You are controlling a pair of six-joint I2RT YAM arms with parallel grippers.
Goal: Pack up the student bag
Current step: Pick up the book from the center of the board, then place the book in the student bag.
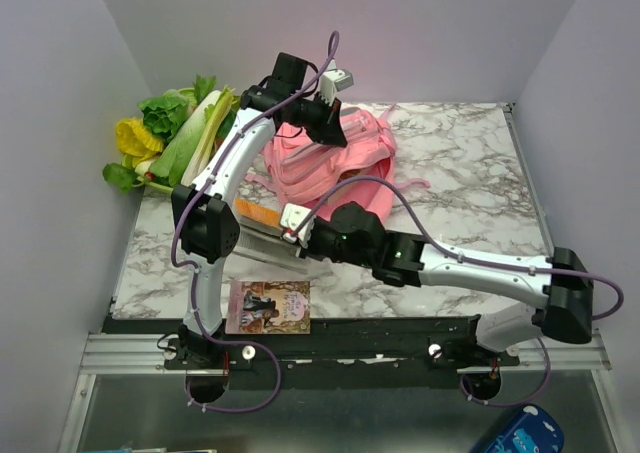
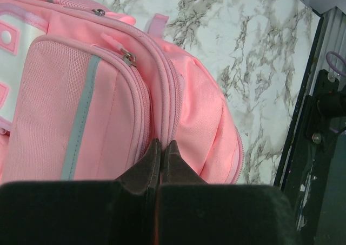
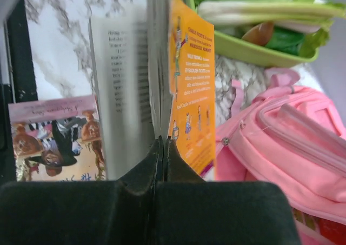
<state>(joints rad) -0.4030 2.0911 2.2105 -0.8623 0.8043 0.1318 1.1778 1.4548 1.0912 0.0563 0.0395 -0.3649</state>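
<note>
The student bag (image 1: pixel 335 163), a large pink backpack, lies at the back middle of the marble table. In the left wrist view its front pocket with the grey strip (image 2: pixel 81 110) fills the left part of the frame. My left gripper (image 2: pixel 163 144) is shut, its tips pinched into the zipper seam beside that pocket. My right gripper (image 3: pixel 164 141) is shut on the lower edge of an orange-covered book (image 3: pixel 194 77), which stands partly fanned open just left of the bag. In the top view the same book (image 1: pixel 258 213) shows under the right gripper (image 1: pixel 287 231).
A second book with a pink illustrated cover (image 1: pixel 268 306) lies flat near the front edge. A green tray (image 3: pixel 238 45) of leafy vegetables (image 1: pixel 180 133) sits at the back left corner. Walls close in the table on three sides.
</note>
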